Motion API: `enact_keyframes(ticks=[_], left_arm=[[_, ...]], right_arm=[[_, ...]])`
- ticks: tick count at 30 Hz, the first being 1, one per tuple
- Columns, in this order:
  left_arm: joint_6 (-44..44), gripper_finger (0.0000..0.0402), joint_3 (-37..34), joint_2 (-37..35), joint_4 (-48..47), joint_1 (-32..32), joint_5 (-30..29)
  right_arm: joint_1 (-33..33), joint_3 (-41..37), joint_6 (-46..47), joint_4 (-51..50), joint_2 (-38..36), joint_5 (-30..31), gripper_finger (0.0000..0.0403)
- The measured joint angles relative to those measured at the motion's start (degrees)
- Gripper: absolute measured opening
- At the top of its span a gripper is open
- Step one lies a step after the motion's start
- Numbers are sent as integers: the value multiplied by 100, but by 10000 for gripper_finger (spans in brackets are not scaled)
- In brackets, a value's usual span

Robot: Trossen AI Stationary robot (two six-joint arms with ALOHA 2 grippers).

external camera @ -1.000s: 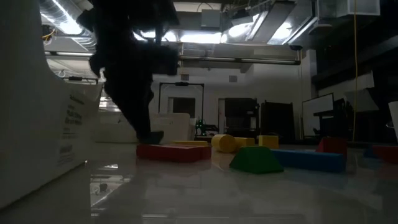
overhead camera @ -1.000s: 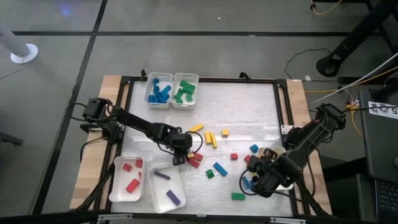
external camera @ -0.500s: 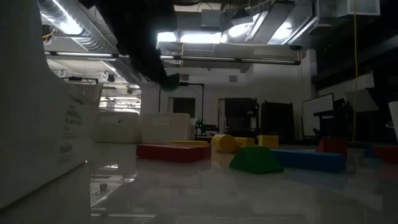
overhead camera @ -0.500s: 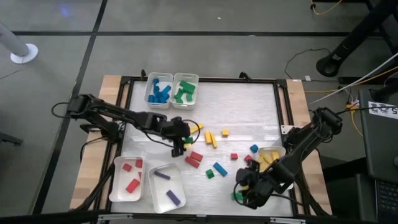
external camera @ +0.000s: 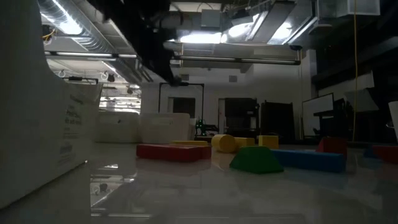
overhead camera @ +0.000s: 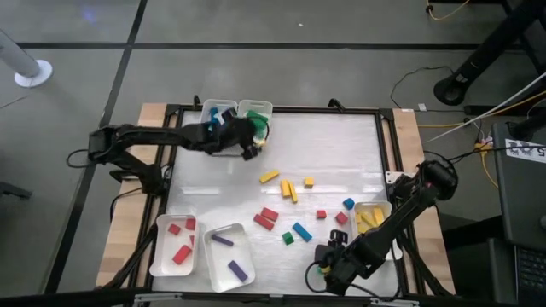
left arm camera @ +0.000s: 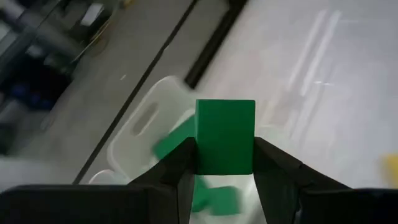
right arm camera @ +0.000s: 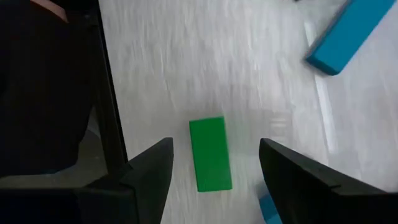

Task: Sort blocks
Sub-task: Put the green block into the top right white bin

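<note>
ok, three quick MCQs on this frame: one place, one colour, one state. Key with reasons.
1. The left claw is over:
A. the purple tray
B. the green tray
C. the yellow tray

2. The block in the left claw is:
A. red
B. blue
C. green

3. The right claw is:
A. open above a block
B. shut on a block
C. out of view

Key:
1 B: high view puts it at the far tray holding green blocks.
2 C: left wrist view shows a green block between the fingers.
3 A: fingers stand apart around a loose green bar.

Both arms (overhead camera: 153, 141) showing matte black jointed links, black cables trailing; left gripper (left arm camera: 224, 171) showing flat dark fingers.
</note>
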Motion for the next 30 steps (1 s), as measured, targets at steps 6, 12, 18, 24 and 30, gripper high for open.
enact_keyframes(ticks=[6,12,18,24,30], left_arm=[[-102,130,-2,383,113,724,22],[-406,176,-2,669,118,1023,40],[-455,204,-2,714,152,1087,220],[-457,207,-2,714,145,941,614],[-459,207,-2,675,65,539,1237]], right_arm=[[-2,0,8,81,269,-283,239],[-2,0,8,86,479,-525,239],[-2,-2,6,88,648,-542,239],[-2,-2,3,83,962,-583,239],[-5,26,2,35,1170,-526,226]])
